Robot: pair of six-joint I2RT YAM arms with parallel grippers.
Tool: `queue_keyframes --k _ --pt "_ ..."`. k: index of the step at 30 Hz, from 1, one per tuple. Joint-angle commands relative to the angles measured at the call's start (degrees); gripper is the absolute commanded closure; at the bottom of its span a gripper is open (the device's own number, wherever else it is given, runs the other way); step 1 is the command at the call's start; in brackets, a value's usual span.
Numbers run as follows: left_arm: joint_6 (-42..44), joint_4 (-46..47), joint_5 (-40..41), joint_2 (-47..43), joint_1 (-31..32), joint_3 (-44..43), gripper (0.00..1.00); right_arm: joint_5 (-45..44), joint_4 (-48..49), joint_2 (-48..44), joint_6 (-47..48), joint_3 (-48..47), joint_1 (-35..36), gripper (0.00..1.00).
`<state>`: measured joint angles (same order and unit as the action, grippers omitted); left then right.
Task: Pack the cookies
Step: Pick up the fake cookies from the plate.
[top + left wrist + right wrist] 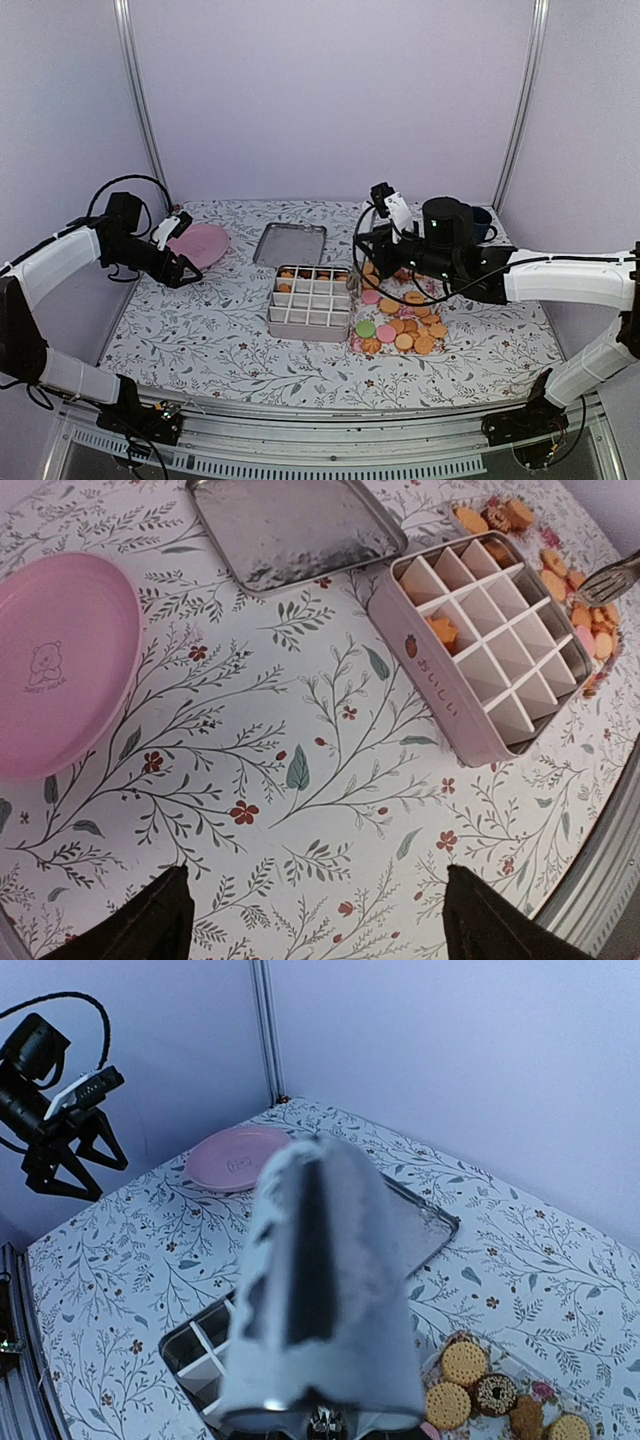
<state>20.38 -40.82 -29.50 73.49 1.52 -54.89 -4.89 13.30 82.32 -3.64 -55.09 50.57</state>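
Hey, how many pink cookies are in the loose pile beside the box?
2 pink cookies: one by the right end of the box, the other at the pile's front, just right of the green cookie. The right arm may hide more.

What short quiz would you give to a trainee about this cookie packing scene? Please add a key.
1. Fill in: in the top view, the pink plate lies to the ____ of the metal lid.
2. True or false: most compartments of the divided box are empty.
3. Where is the pile of loose cookies? A. on the pink plate; B. on the metal lid; C. to the right of the divided box.
Key: 1 left; 2 true; 3 C.
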Motion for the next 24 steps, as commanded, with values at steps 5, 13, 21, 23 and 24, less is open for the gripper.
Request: queue_keyframes --k 5,13,21,23,24 --pt "0.32 0.06 -0.83 -0.75 0.76 -0.89 0.13 -3.48 -0.14 -13.95 -3.37 13.0 -0.59 0.85" --pt "0.04 -0.05 -0.59 -0.68 0.98 -0.72 0.13 4.18 1.59 -15.18 -7.05 17.86 -4.19 0.75" --pt "-0.08 -0.22 -0.26 -0.74 1.16 -0.83 0.13 12.43 7.67 -10.03 -8.74 17.63 -9.69 0.69" --pt "0.02 -0.23 -0.15 -0.75 1.2 -0.83 0.13 14.53 8.95 -8.29 -9.37 17.3 -10.82 0.68" --pt "0.01 -0.23 -0.09 -0.77 1.21 -0.79 0.13 15.43 9.43 -7.81 -9.59 17.22 -11.29 0.68"
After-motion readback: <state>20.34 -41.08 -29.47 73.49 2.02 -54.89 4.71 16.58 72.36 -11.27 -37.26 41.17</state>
